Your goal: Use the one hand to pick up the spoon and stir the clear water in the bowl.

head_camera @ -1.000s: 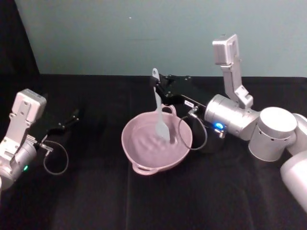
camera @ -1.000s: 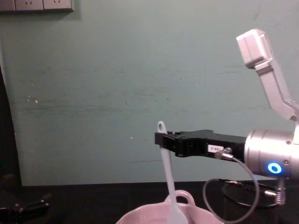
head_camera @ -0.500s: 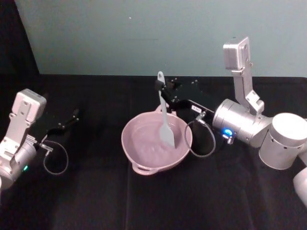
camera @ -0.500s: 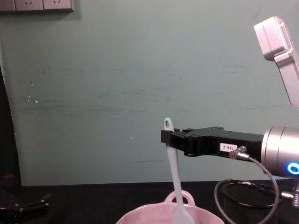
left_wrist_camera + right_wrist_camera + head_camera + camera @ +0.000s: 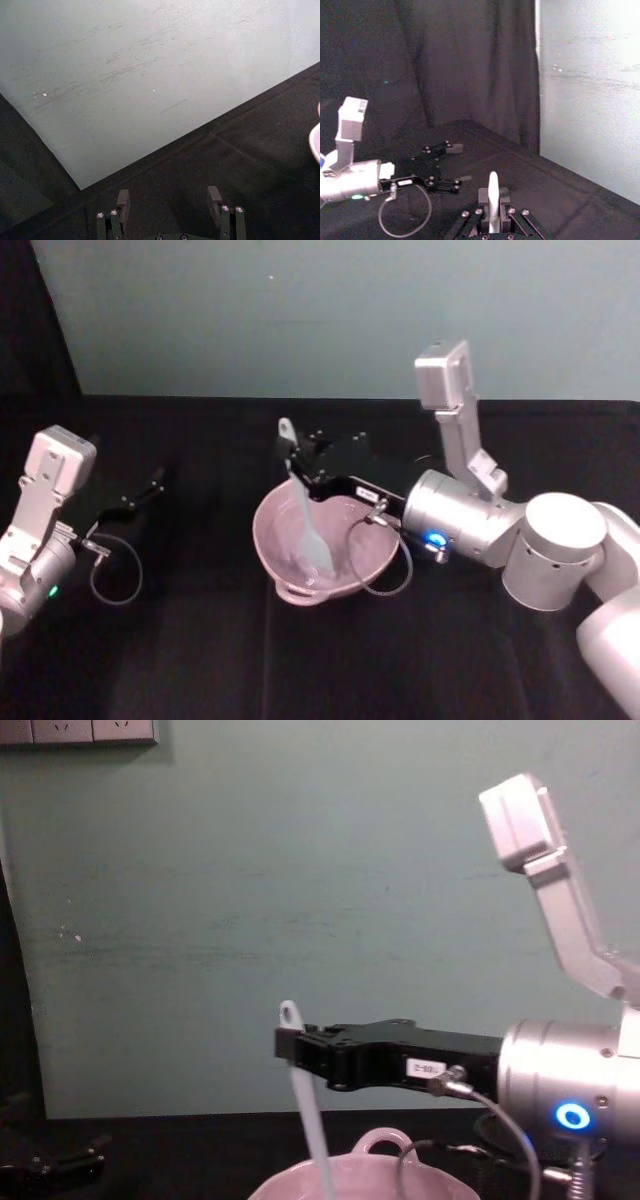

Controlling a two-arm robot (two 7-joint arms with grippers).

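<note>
Left gripper (image 5: 152,485): low over the black-draped desk (image 5: 200,660), near its left edge. Fingers spread, nothing between them. Idle.

Bowl (image 5: 268,530): pink, about mid-desk, with a loop handle on the near rim. Clear water (image 5: 290,555) inside is barely discernible.

Spoon (image 5: 303,502): tilted, hole end up. Blade is down inside the bowl, toward its left half.

Right gripper (image 5: 296,462): comes in from the desk's right side, over the bowl's far rim. Fingers clenched on the spoon handle just under the hole.
</note>
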